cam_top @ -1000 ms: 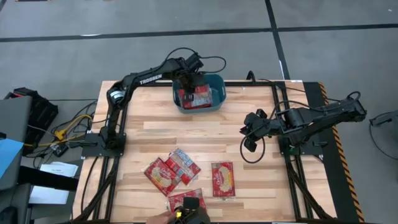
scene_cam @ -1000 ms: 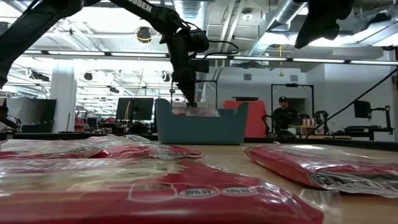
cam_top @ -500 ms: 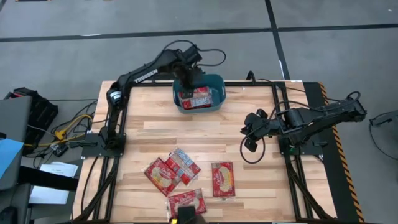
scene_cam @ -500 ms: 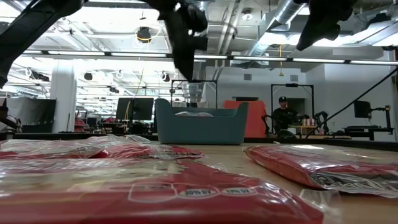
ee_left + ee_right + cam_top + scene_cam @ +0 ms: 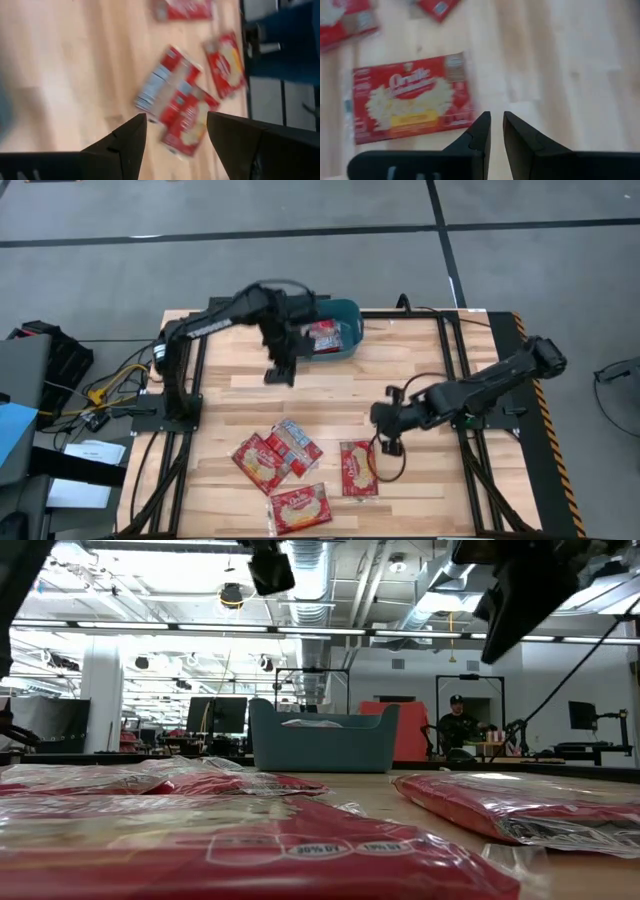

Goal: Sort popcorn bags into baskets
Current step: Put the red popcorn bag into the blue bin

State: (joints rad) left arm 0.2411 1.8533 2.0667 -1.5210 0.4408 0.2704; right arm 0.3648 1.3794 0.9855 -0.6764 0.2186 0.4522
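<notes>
The teal basket (image 5: 347,313) stands at the table's far edge with red popcorn bags (image 5: 326,335) lying in it; the low view shows its front wall (image 5: 320,745). Several more red bags lie flat on the near half of the table (image 5: 262,463) (image 5: 296,444) (image 5: 358,468) (image 5: 300,507). My left gripper (image 5: 281,372) (image 5: 175,117) is open and hangs in the air near the basket's left near corner. My right gripper (image 5: 384,420) (image 5: 496,116) has its fingers almost together and hovers just right of the single bag (image 5: 410,97).
Black frame rails run along the table's left and right sides (image 5: 455,370). Bare wood lies between the basket and the bags (image 5: 330,395). One bag shows its blue-grey and white side (image 5: 167,87). A person (image 5: 455,725) sits far behind the table.
My left gripper has risen out of the basket and swung toward the table's near left, leaving a bag lying inside. My right arm has swung left and toward the near edge, down to the single bag. A fourth bag now lies in full view at the near edge.
</notes>
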